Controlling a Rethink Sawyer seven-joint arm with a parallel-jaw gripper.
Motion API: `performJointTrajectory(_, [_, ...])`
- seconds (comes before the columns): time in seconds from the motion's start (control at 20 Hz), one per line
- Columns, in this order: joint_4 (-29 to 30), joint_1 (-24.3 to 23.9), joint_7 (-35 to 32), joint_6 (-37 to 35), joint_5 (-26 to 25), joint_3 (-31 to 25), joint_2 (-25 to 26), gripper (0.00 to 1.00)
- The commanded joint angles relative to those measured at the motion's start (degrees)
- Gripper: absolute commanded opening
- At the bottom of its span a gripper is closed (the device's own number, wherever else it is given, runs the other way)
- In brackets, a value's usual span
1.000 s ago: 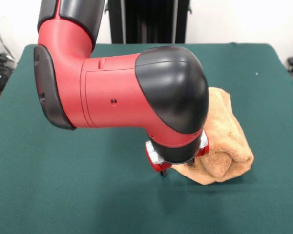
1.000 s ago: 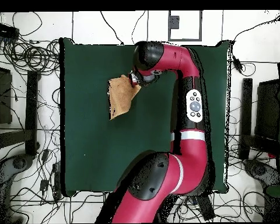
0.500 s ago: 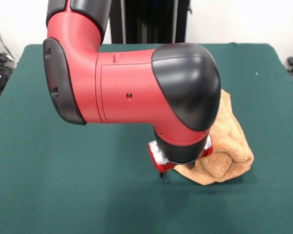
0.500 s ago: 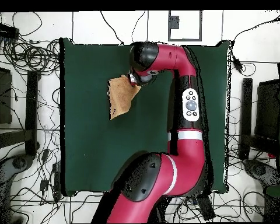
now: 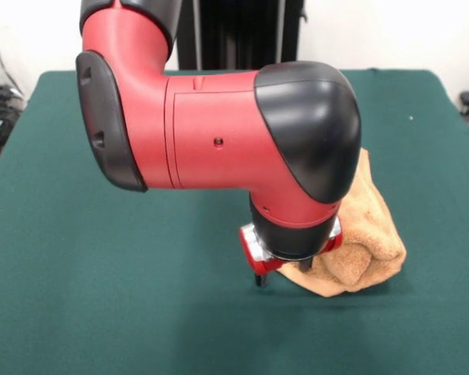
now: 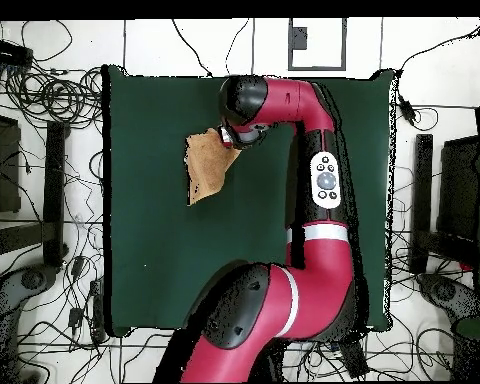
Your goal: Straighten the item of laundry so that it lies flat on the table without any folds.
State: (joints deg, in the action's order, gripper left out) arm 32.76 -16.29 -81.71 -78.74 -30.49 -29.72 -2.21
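**Gripper down at towel's edge**

Your gripper (image 5: pixel 280 275) sits low at the near corner of the towel (image 5: pixel 359 234), its tips at table (image 5: pixel 102 297) level. You can tell that the jaws are wide open; they show below the wrist. The towel lies bunched, its near end rolled over, toward the table's right side in your front view.

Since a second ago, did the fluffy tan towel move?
No. The fluffy tan terry-cloth towel sits bunched in the same spot on the dark green felt table, near its right edge in the front view.
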Motion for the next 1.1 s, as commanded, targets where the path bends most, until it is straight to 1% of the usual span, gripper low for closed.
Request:
performJointTrajectory(0.05, [9.77, 3.0, -10.87, 11.61, 0.45, 3.24, 4.35, 0.0])
performJointTrajectory(0.35, [9.25, 3.43, -10.62, 11.84, 1.21, 4.05, 4.56, 0.0])
performJointTrajectory(0.65, [9.13, 3.51, -8.67, 12.47, 2.41, 4.53, 4.79, 0.0])
performJointTrajectory(0.85, [9.17, 3.83, -9.02, 12.09, 2.73, 5.72, 4.55, 0.0])
performJointTrajectory(1.0, [9.7, 3.85, -8.24, 12.02, 3.03, 6.69, 3.56, 0.0])
performJointTrajectory(1.1, [12.38, 3.04, -6.88, 12.14, 3.85, 7.15, 1.28, 0.0])
